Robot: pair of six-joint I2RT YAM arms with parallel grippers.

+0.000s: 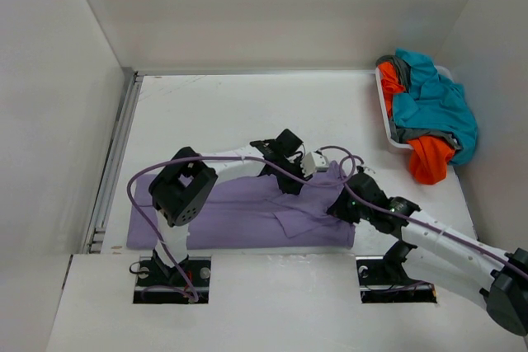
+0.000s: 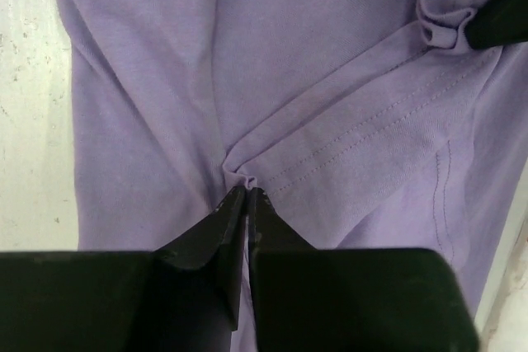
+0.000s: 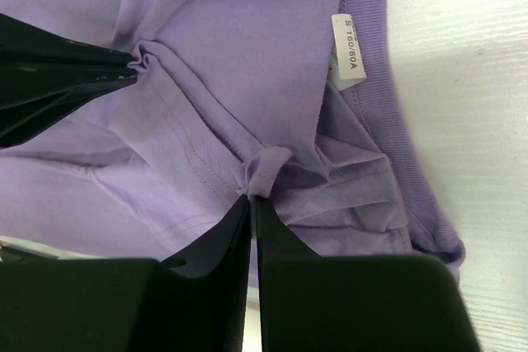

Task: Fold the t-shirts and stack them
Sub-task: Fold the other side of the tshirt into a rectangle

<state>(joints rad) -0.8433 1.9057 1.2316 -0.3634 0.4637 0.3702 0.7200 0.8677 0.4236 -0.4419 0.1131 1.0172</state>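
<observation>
Left jaws are pressed together on a small pucker of the purple shirt point(image 1: 239, 216), with the cloth gathered into creases right at the tips. Right jaws are closed as well, nipping a rolled bit of the same shirt. I see no gap between the tips on either side, only fabric caught in the pinch.

From my left wrist I can see my right tips at the upper right edge, holding their bunch. From my right wrist I can see my left tips at the left edge, holding theirs. The two pinches lie near each other, and a double-stitched hem runs across the cloth between them. Beside my right pinch runs the ribbed collar point(image 3: 384, 80), with a white label point(image 3: 347, 48) sewn just inside it.

From above, the purple shirt lies spread wide on the counter point(image 1: 247, 113), along the near edge just ahead of my bases. Both pinches are on its right half, where the cloth is rumpled.

A white basket point(image 1: 382, 100) sits well apart in the far right corner. The teal shirt point(image 1: 437, 105), grey shirt point(image 1: 417, 133) and orange shirt point(image 1: 429, 158) are heaped in it. The orange one spills over the near rim onto the counter.
</observation>
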